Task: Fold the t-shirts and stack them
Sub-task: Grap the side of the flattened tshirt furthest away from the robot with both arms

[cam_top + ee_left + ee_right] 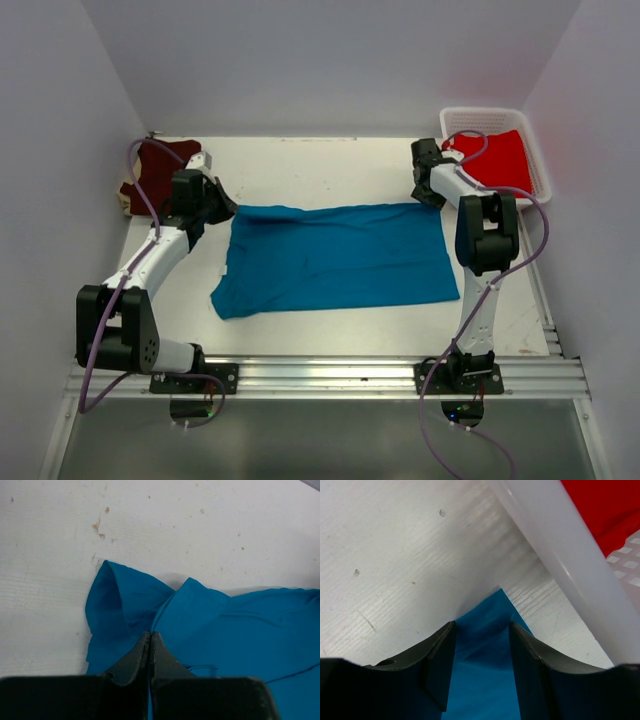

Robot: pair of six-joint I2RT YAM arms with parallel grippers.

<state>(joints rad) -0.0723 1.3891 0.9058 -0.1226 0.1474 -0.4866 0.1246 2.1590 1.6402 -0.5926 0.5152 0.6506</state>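
The teal-blue t-shirt lies spread flat in the middle of the table. My left gripper is at its far left corner, and in the left wrist view the jaws are shut with a thin strip of the teal cloth between them. My right gripper is at the far right corner. It is open, with its fingers on either side of the pointed teal corner. The dark maroon t-shirt lies bunched at the far left. The bright red t-shirt lies in the basket.
A white plastic mesh basket stands at the far right corner; its rim is close beside my right gripper, with red cloth inside. White walls close in the table on three sides. A metal rail runs along the near edge.
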